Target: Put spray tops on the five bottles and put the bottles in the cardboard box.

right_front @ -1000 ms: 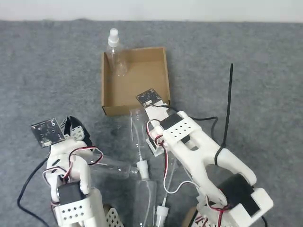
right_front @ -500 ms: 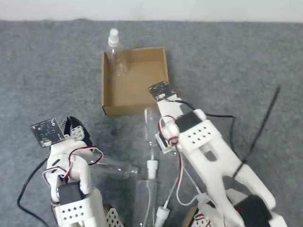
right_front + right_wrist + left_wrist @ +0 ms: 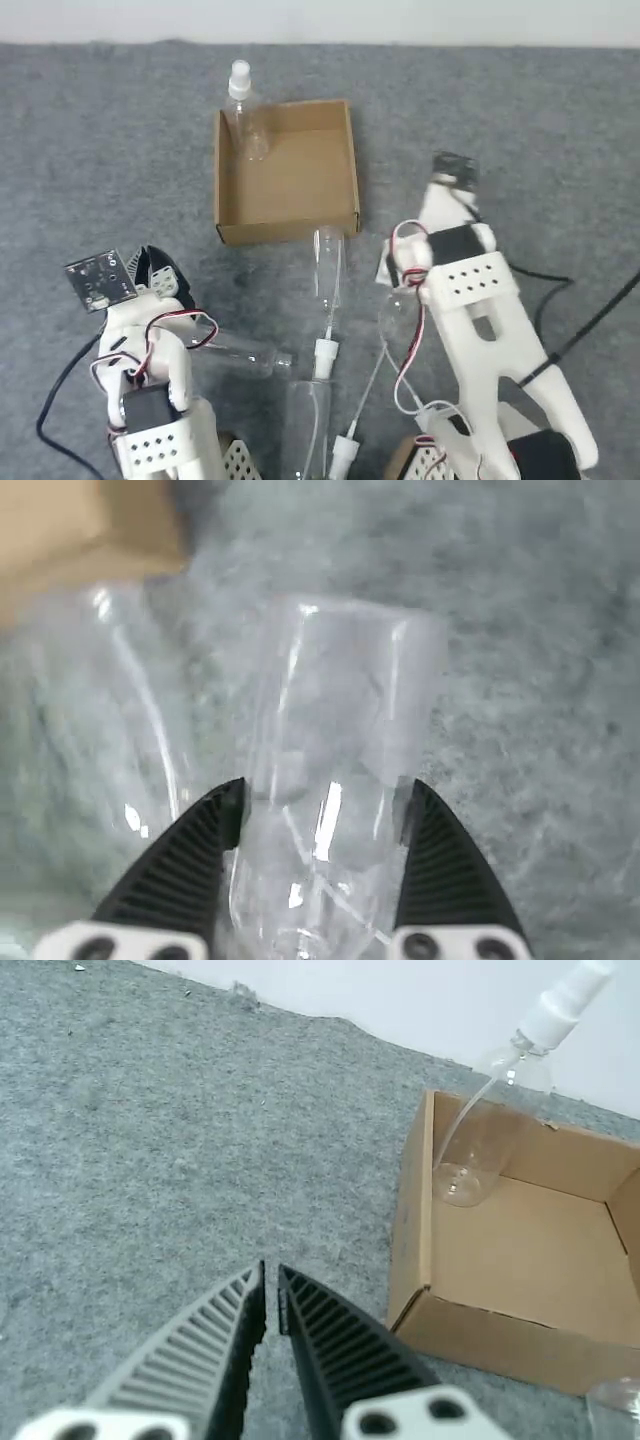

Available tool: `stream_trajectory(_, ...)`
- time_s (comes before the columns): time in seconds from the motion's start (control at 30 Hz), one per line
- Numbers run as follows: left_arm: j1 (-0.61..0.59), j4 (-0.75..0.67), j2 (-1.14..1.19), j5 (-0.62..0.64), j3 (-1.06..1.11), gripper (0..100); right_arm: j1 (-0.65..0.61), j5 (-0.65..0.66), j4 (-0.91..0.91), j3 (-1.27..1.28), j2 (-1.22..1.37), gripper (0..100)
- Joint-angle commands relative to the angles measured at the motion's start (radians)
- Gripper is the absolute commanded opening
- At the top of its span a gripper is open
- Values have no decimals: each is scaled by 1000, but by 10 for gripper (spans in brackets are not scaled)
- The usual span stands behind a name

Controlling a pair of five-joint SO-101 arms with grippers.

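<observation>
— What is the right gripper (image 3: 322,798) holding?
— A clear bottle (image 3: 340,680). The black ribbed fingers (image 3: 190,860) press against both its sides, and its flat base points away from the camera.
— Anything near it?
— A second clear bottle (image 3: 110,700) lies just beside it on the grey carpet (image 3: 540,680). A corner of the cardboard box (image 3: 90,520) sits beyond.

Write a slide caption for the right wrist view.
Right gripper clamps a clear bottle over grey carpet, a second bottle alongside, corner of the cardboard box nearby.
</observation>
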Motion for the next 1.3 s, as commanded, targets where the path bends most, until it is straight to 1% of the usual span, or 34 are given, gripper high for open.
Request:
stream_trajectory(0.0,3,2,-15,-8,-13,14,56,-143,7,-49,-54,53)
stream_trajectory(0.1,3,2,-15,-8,-13,14,96,-201,7,-49,-54,53)
stream_trajectory(0.2,3,2,-15,-8,-13,14,134,-212,2,-37,-54,53)
stream_trajectory(0.4,3,2,-15,-8,-13,14,199,-365,-2,21,-54,53)
stream_trajectory(0.6,3,2,-15,-8,-13,14,257,-470,-4,48,-45,53)
stream_trajectory(0.77,3,2,-15,-8,-13,14,302,-526,-4,48,-45,55)
stream_trajectory(0.83,3,2,-15,-8,-13,14,302,-546,-4,48,-45,85)
stream_trajectory(0.97,3,2,-15,-8,-13,14,297,-551,-4,49,-44,196)
stream_trajectory(1.03,3,2,-15,-8,-13,14,297,-551,-4,49,-44,236)
stream_trajectory(1.27,3,2,-15,-8,-13,14,297,-551,-5,43,-45,305)
